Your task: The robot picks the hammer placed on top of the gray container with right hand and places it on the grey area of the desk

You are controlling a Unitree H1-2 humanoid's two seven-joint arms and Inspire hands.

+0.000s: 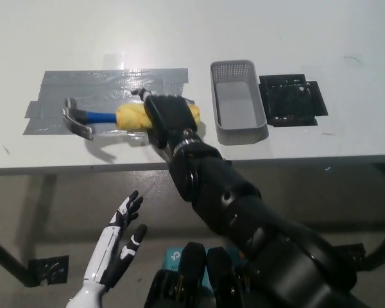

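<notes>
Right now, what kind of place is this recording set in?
Probably a lab test bench: a plain white desk with a taped grey area, a gray container and a hammer as props.

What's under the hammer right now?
The grey taped area of the white desk lies under the hammer. The right hand wraps the yellow grip, hiding what is beneath that end and whether the hammer touches down.

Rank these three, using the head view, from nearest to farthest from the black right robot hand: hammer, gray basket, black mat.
1. Hammer: in the right robot hand, over the gray tape.
2. Gray basket: just right of it.
3. Black mat: beyond the basket, far right.
</notes>
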